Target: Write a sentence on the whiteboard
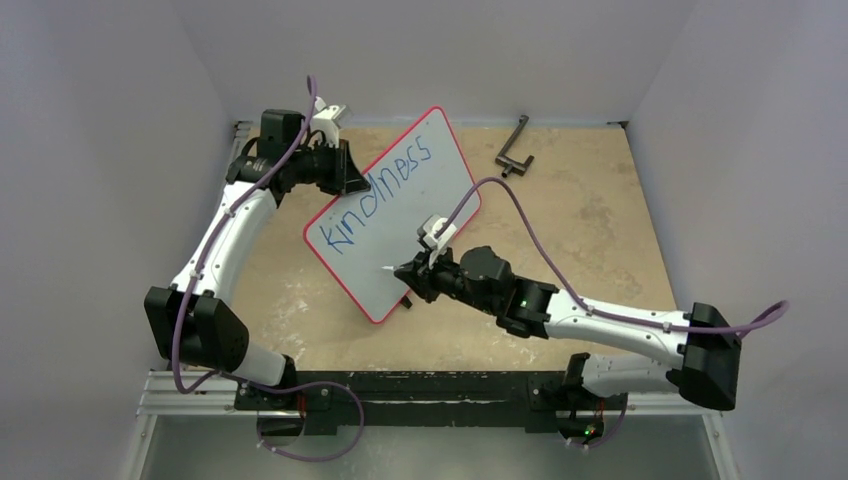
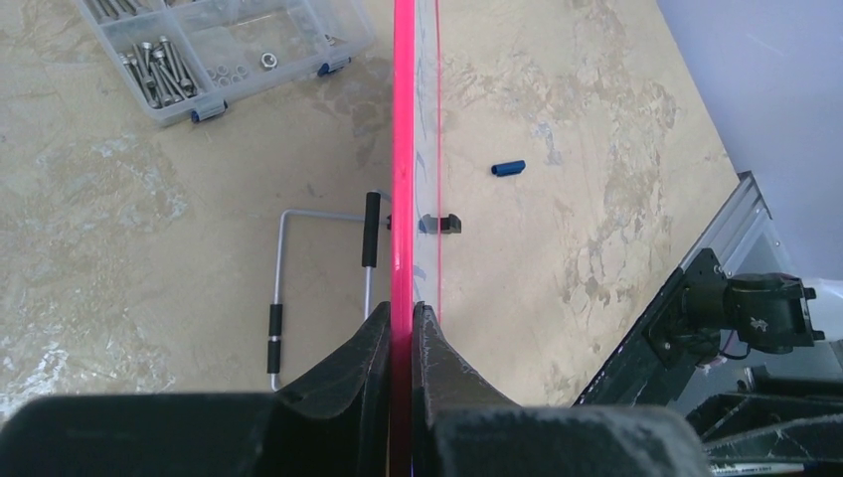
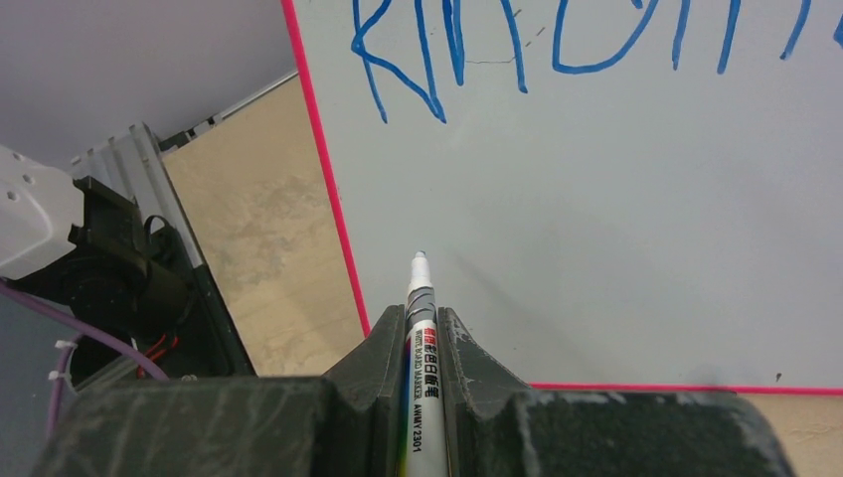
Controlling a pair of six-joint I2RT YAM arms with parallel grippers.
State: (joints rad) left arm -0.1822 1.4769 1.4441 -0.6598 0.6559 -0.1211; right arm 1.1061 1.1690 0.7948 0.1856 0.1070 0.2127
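Holding the whiteboard by its red edge, your left gripper is squeezed tight on it in the middle of the table. Your right gripper is squeezed on a marker. The marker's tip is at the bare white part under the blue word "kindness".

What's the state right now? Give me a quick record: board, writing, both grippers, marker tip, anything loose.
board: whiteboard, held by its red rim
writing: blue writing reads "Kindness"; the space below it is blank
left gripper: shut on the whiteboard's rim
right gripper: shut on the marker, which is uncapped
marker tip: aimed at the blank area under the word, near the board's corner; contact cannot be told
loose: blue cap on the table beside the board
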